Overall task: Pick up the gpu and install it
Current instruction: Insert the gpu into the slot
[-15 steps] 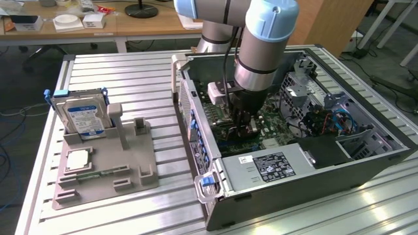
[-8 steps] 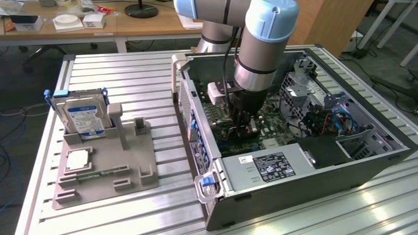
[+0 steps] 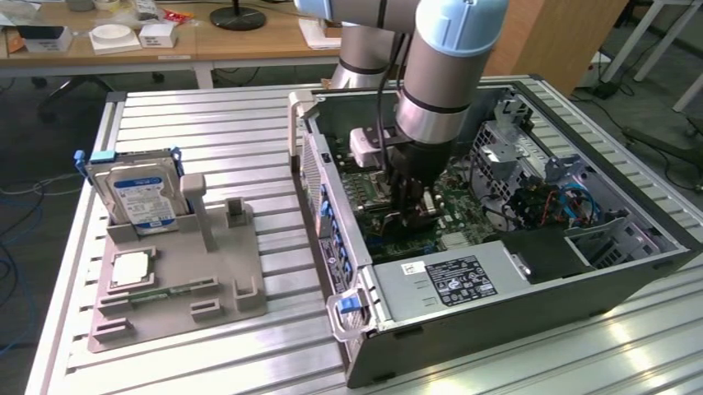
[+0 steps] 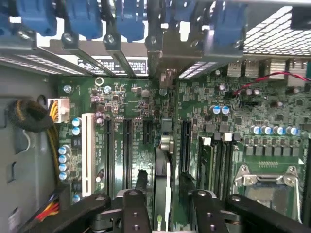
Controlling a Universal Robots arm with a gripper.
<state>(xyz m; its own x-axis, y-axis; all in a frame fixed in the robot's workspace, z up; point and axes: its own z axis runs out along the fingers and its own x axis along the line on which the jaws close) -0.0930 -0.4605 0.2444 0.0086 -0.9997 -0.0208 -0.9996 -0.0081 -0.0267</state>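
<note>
Showing the gripper (image 4: pixel 163 206) at the lower centre of the wrist view, its two fingers (image 4: pixel 136 213) stand narrowly parted either side of the gpu (image 4: pixel 163 184), a thin dark card seen edge-on directly between them; whether they touch it cannot be told. The card's long axis runs away from the gripper toward the rear bracket slots (image 4: pixel 160 53) at the upper frame, parallel to the motherboard (image 4: pixel 228 116) sockets. In the exterior view the gripper (image 3: pixel 412 206) reaches down inside the open computer case (image 3: pixel 483 304) at centre frame; the hard drive (image 3: pixel 143 197) stands at left on the worktop (image 3: pixel 220 123).
</note>
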